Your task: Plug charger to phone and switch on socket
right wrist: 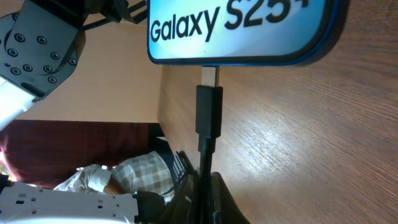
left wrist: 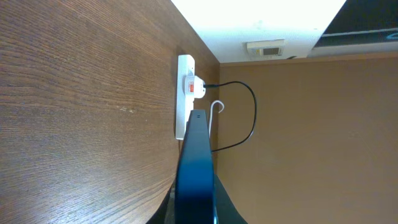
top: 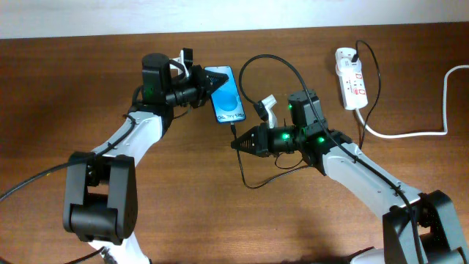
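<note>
- Well, farthest left is my left claw point(top: 207, 82), closed on the upper left edge of the phone point(top: 226, 94). Its own camera sees the phone edge-on, running straight out from between the fingers.
- The phone is mid-desk point(top: 220, 213), screen up, its long axis running away from me with a slight tilt — the bottom edge, where the port is, faces my right claw point(top: 237, 143).
- The charger point(right wrist: 208, 112) plug stands at that bottom edge, in line with the phone's long axis. The metal tip meets the port but some bare metal shows, so I judge it not fully seated.
- My right claw sits just below the plug, clamped on the black cable right behind it. It is clearly the nearer arm for the push, which goes straight along the cable toward the phone.
- Well off to the right is the socket point(top: 350, 77), roughly parallel to the phone, with the black adapter at its far end and the thick white cord point(top: 410, 133) trailing right. Its red switch point(left wrist: 191, 88) lies on my right arm's side — that arm looks best placed for it, once free of the cable.
</note>
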{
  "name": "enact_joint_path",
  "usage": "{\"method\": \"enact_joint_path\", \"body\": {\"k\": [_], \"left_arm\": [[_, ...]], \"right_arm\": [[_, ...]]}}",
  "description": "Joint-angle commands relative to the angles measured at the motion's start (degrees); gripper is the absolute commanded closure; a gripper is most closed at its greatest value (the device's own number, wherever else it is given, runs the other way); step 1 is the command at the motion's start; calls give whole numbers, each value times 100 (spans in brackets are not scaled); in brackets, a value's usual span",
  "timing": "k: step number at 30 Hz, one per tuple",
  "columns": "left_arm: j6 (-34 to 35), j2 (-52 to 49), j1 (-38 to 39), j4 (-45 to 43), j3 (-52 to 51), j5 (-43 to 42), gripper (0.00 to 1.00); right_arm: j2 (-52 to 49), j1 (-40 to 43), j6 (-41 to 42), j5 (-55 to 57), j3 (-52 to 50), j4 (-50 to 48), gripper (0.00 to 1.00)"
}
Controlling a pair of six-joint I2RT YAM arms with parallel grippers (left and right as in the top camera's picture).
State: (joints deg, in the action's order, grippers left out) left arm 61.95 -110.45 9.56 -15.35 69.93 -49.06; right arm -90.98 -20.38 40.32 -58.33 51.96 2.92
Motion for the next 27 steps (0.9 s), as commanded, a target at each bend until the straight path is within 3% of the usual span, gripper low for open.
{"method": "enact_joint_path", "body": {"k": [1, 27], "left_arm": [[74, 168, -20, -48, 17, -168, 100], [85, 168, 57, -48, 17, -267, 100]], "right_arm": [[-31, 26, 50, -2, 98, -103, 96], [-33, 26, 219, 345, 98, -385, 96]]}}
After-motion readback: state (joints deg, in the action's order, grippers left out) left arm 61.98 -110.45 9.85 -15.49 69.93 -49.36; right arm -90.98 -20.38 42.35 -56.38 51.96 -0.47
